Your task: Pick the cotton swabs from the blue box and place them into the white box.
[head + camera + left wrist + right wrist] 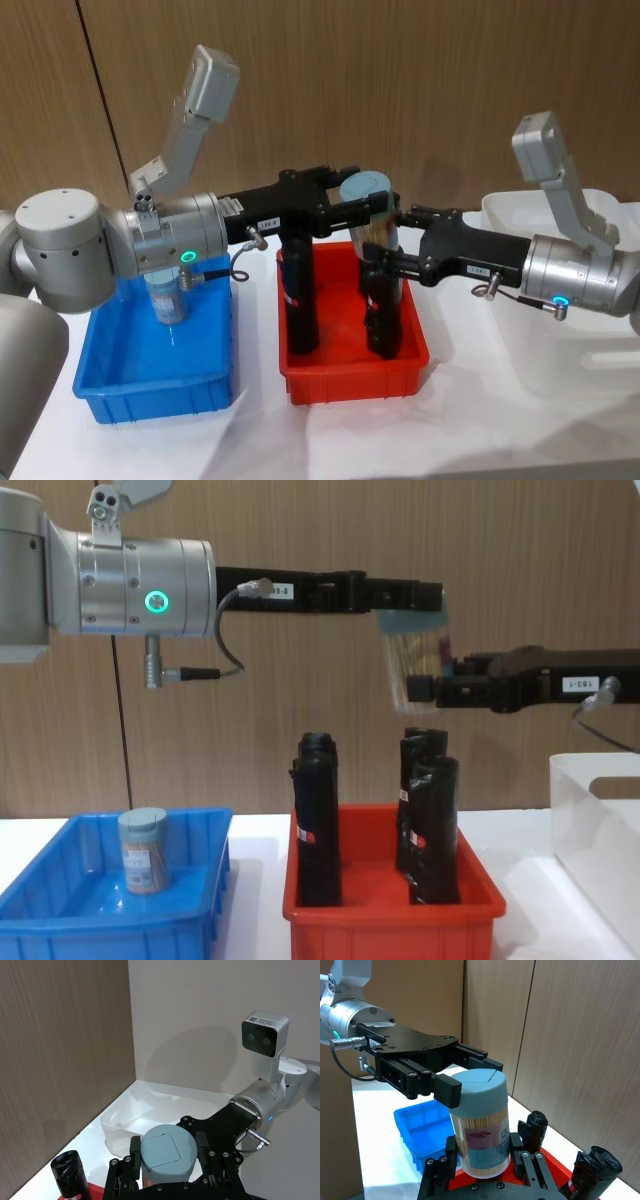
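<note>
Tub of cotton swabs (378, 230) is hanging in mid-air over the red bin (350, 382), and you are holding it from the right side. Your left gripper (370, 203), reaching in from the tabletop's left side, is opening its fingers at the pale blue-grey lid. Your right gripper (392, 240), coming in from the right, is pressing its fingers against the clear lower body of the same tub, so only this one is closed on it. The tub is sitting nearly upright between them, above the tops of the black rolls (300, 290) that are standing in the red bin. A second tub (168, 297) is standing upright in the blue box (150, 395), toward its far side, under your left arm. The blue box is lying near the tabletop's left edge, the red bin is sitting just beside it in the middle, and the white box (585, 830) is sitting near the right edge, below your right arm.
</note>
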`<state>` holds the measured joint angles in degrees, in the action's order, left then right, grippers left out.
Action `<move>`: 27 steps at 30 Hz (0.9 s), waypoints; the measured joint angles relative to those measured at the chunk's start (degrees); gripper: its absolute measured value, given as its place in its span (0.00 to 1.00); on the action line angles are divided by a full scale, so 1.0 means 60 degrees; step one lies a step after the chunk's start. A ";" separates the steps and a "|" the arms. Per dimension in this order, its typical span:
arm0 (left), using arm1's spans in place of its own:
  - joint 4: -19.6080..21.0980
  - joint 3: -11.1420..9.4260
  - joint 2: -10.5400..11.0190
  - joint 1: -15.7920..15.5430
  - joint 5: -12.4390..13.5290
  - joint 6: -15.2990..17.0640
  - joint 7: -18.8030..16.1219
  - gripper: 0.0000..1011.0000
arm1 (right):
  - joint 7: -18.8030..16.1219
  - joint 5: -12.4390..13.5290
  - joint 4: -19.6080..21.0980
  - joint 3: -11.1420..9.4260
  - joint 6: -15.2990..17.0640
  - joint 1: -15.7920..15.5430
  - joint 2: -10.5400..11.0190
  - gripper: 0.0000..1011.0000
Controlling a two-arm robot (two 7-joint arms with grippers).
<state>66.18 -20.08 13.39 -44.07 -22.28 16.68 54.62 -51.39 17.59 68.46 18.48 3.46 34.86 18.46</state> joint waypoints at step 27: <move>0.0000 -0.0001 0.0000 0.0000 0.0000 0.0003 0.0010 0.99 | 0.0114 0.0188 -0.0004 0.0096 -0.0009 0.0038 0.0063 0.62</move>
<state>66.18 -20.09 13.39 -44.07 -22.28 16.70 54.68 -50.71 18.72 68.44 19.06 3.40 35.09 18.83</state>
